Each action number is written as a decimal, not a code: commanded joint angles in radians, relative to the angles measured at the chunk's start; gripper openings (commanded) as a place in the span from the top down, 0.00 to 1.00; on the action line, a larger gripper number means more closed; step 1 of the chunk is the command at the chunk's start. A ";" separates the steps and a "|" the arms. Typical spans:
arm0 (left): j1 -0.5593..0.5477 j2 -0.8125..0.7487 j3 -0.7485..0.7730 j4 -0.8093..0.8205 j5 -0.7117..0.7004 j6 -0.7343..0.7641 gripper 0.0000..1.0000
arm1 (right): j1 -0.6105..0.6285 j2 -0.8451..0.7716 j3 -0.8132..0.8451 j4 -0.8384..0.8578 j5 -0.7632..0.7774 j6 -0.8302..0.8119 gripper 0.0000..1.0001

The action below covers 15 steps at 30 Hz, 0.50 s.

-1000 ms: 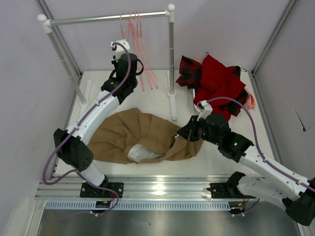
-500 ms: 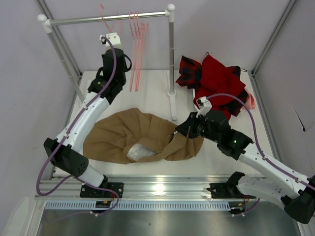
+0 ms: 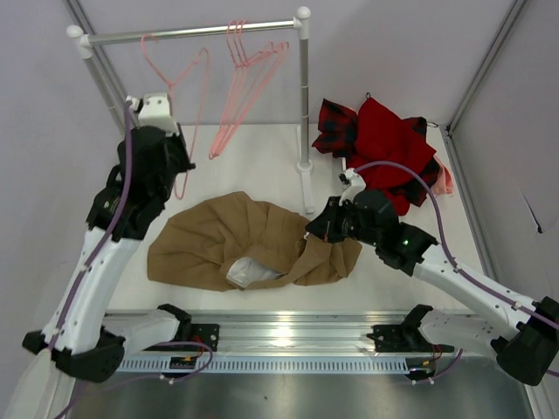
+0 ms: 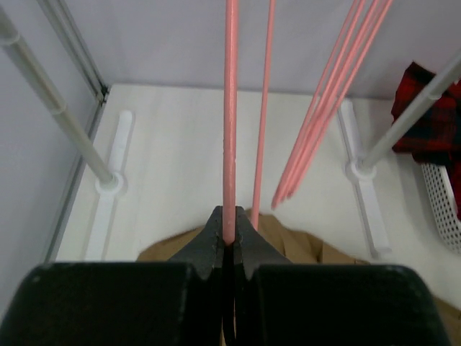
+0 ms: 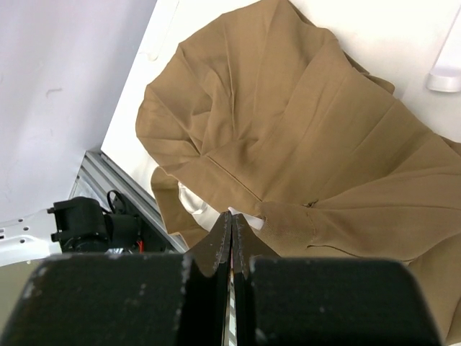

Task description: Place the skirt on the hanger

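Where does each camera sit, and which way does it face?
Top external: high behind the bases, looking down on the table, rack and skirt; left arm and right arm show.
Left wrist: on the left arm, looking along the left gripper, shut on the hanger, toward the back wall; only its fingers show.
Right wrist: on the right arm, looking down past the right gripper, shut on the skirt; its fingers and part of the left arm show.
Shared: all three see the skirt; top external and left wrist see the rack.

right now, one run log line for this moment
left gripper: shut on hanger | right gripper: shut on skirt | hanger: hook at rail | skirt: on table, not hung
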 commanded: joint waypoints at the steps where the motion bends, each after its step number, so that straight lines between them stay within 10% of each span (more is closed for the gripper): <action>1: 0.010 -0.136 -0.094 -0.174 0.062 -0.095 1.00 | -0.005 0.019 0.068 0.046 -0.035 -0.047 1.00; 15: 0.010 -0.526 -0.167 -0.666 0.084 -0.318 1.00 | -0.025 0.089 0.068 0.061 -0.082 -0.041 1.00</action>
